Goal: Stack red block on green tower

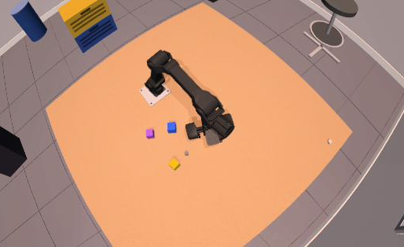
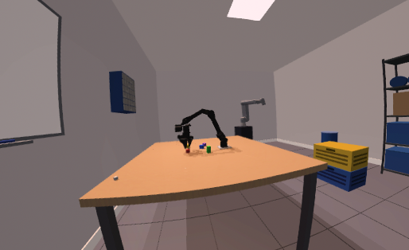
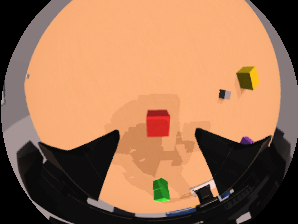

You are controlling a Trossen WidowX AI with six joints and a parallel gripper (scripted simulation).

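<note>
The red block (image 2: 188, 151) (image 3: 158, 126) sits alone on the table (image 1: 258, 157) (image 2: 229, 175). In the top view the arm hides it. The green tower (image 2: 208, 149) (image 3: 161, 190) stands upright, two blocks high. It is right of the red block in the exterior view and below it in the wrist view, and is hidden under the arm in the top view. My gripper (image 1: 203, 134) (image 2: 186, 146) (image 3: 157, 131) points down above the red block, wide open and empty. In the wrist view the red block appears between the two fingertips, slightly above their line.
A blue block (image 1: 171, 127) (image 2: 201, 146) and a purple block (image 1: 150, 134) (image 3: 246, 141) lie left of the gripper in the top view. A yellow block (image 1: 174, 164) (image 3: 247, 78) and a small grey cube (image 1: 186, 153) (image 3: 224, 94) lie below it. A tiny white cube (image 1: 329, 141) (image 2: 115, 178) is near an edge.
</note>
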